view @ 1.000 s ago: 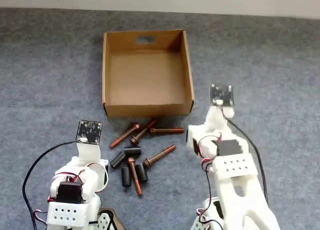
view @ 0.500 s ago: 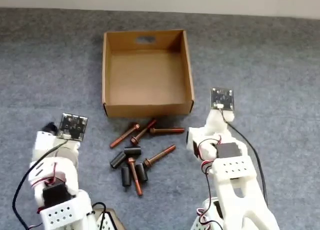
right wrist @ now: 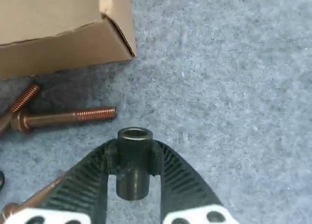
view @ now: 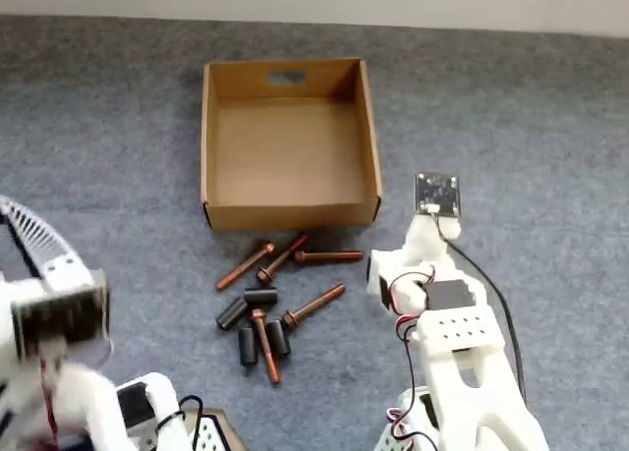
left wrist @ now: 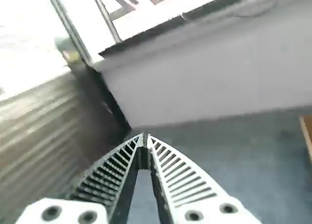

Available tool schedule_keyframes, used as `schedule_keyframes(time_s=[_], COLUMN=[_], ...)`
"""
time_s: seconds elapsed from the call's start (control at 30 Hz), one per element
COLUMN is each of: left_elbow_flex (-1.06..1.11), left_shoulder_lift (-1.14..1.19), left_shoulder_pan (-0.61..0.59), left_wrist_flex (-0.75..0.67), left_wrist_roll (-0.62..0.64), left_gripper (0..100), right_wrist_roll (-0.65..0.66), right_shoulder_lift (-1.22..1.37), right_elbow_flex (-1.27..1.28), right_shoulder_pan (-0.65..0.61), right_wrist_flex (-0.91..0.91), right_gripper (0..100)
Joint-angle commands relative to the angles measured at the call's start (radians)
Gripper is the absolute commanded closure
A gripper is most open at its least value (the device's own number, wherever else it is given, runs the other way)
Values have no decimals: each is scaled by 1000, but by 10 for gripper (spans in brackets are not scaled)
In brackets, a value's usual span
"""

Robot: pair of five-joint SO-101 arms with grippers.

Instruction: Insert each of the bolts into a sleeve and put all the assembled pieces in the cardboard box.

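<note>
Grip was the controlling factor for this step. My right gripper [right wrist: 132, 148] was clamped on one black sleeve [right wrist: 131, 177], with the open bore end facing away from the wrist and clear of the jaws. To do the insertion well, I judged that the sleeve had to be kept firmly pinched with the bore unobstructed. The nearest bolt [right wrist: 66, 117] had to be presented threaded end first and in line with the bore, not at an angle. My left gripper [left wrist: 145, 137] was pressed together on nothing and pointed toward a wall [left wrist: 219, 77], well apart from the parts. It would have to part its jaws before taking a bolt.

Count: five bolts [view: 314, 306] lay on the carpet [view: 491, 107] just in front of the cardboard box [view: 208, 137]. Four loose sleeves [view: 232, 313] lay among them. With the held one, that made five. The box held no assembled pieces.
</note>
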Motion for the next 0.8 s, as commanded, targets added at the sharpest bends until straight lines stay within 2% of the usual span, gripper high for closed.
schedule_keyframes(time_s=[0.0, 0.17, 0.27, 0.47, 0.57, 0.77], left_elbow_flex=[-51, -48, -50, -50, -47, 24], left_shoulder_lift=[266, 576, 731, 975, 1072, 1199], left_shoulder_pan=[81, 240, 321, 470, 496, 499], left_wrist_flex=[150, 350, 351, 350, 273, 15], left_wrist_roll=[9, 9, 9, 9, 9, 9], left_gripper=[986, 861, 797, 794, 796, 822], right_wrist_roll=[-5, -5, -5, -5, -5, -5], right_shoulder_lift=[-16, -16, -16, -16, -16, -16], right_elbow_flex=[-4, -4, -4, -2, -2, -2], right_shoulder_pan=[8, 8, 8, 8, 8, 8], right_wrist_flex=[-15, -15, -15, -15, -15, -15], right_gripper=[992, 992, 992, 992, 992, 992])
